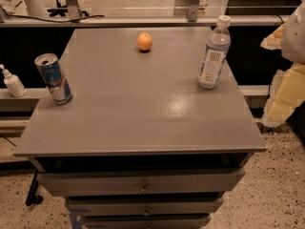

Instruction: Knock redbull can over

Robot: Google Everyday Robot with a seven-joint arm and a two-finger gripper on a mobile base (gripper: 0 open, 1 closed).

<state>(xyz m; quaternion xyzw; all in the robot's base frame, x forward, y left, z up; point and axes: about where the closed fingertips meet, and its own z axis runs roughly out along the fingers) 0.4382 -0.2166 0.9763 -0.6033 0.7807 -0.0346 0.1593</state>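
The redbull can (pixel 53 79), slim, blue and silver with a red logo and an open silver top, stands upright near the left edge of the grey table top (pixel 143 113). My gripper (pixel 282 93) shows as a pale yellow and white shape at the right edge of the view, beyond the table's right side and far from the can. It touches nothing on the table.
A clear plastic water bottle (pixel 214 51) with a white cap stands at the back right of the table. An orange (pixel 144 41) lies at the back middle. Drawers (pixel 143 181) sit below the table top. A white pump bottle (pixel 12 81) stands on a ledge at the left.
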